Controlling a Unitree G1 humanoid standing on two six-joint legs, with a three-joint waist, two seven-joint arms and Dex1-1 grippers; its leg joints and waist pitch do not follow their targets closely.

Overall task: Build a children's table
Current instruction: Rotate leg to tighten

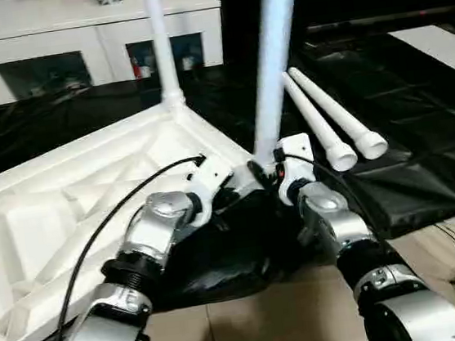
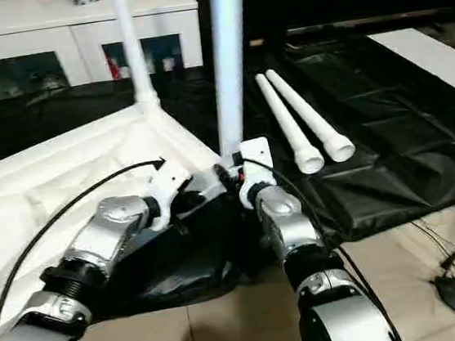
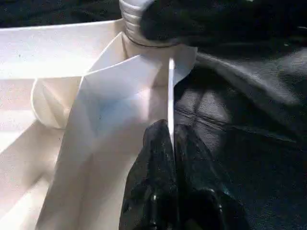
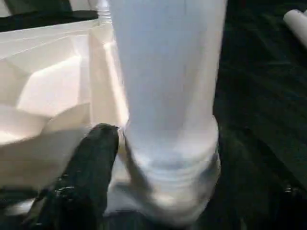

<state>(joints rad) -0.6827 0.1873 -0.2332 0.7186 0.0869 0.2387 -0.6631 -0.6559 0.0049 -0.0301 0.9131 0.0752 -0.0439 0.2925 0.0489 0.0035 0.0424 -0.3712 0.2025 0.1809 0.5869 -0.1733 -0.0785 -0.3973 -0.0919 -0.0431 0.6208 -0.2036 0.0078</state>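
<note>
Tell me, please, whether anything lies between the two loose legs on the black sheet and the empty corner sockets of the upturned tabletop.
Nothing visible lies on the sheet between the two loose legs and the tabletop. The upright near-corner leg and the right gripper at its base stand between them and the tabletop, so they would need carrying around.

A large table covered in crinkled black sheeting carries the work. On it lies the white tabletop, upside down with its ribbed underside up, overhanging the near edge. Just beside it, to the right, two loose white legs lie side by side, touching. Tiled floor shows below.
</note>
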